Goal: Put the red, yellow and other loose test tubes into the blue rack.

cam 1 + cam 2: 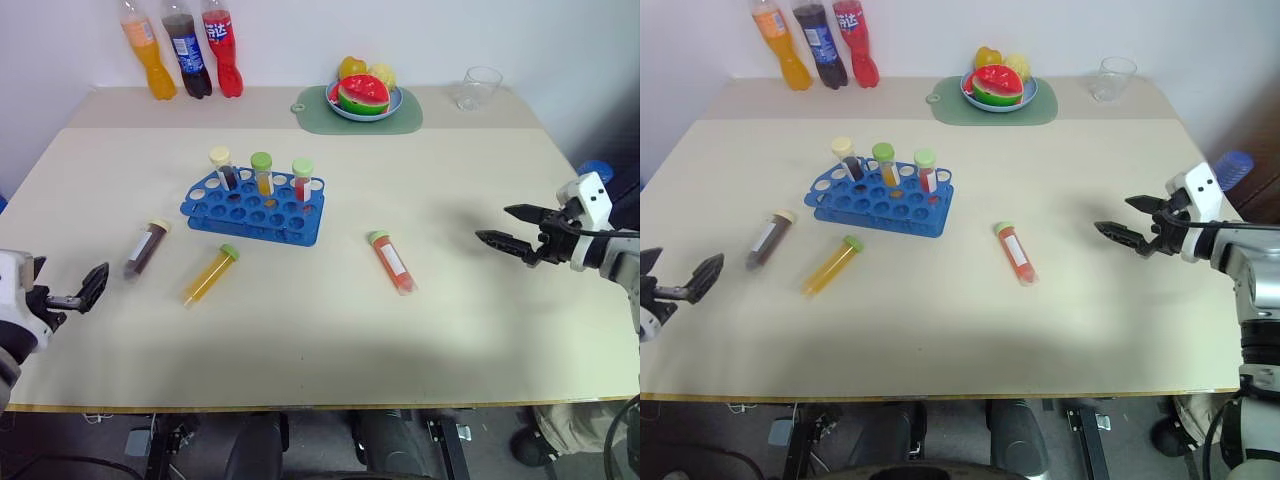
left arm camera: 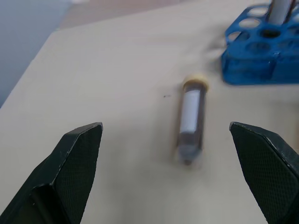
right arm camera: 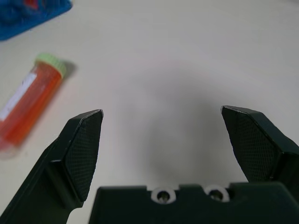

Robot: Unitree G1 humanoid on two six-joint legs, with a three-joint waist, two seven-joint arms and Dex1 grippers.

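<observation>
Both grippers hang spread wide above the table [image 1: 330, 330] with nothing between their fingers: the left gripper [image 1: 75, 291] hovers near the table's left front corner, and the right gripper [image 1: 510, 228] hovers over the right side, pointing inward toward the middle. Left of centre sits the blue rack [image 1: 254, 210], and three capped tubes already stand upright in its back row: a cream-capped dark one [image 1: 222, 167], a green-capped amber one [image 1: 262, 172] and a green-capped red one [image 1: 302, 178]. Three loose tubes lie flat on the tabletop. A dark brown tube [image 1: 146, 247] with a cream cap lies to the left of the rack, near the left gripper; in the left wrist view that tube [image 2: 190, 121] lies between the two open fingers' lines of sight, with a corner of the rack [image 2: 259, 51] beyond it. A yellow tube [image 1: 210, 274] with a green cap lies just in front of the rack, tilted diagonally. A red tube [image 1: 392, 261] with a green cap lies to the right of the rack, between it and the right gripper, well apart from both; the right wrist view shows it [image 3: 29, 100] off to one side of the open fingers. Along the back edge stand three soda bottles [image 1: 183, 45], a green mat [image 1: 360, 112] bearing a plate of fruit [image 1: 364, 94], and a clear glass [image 1: 480, 87].
</observation>
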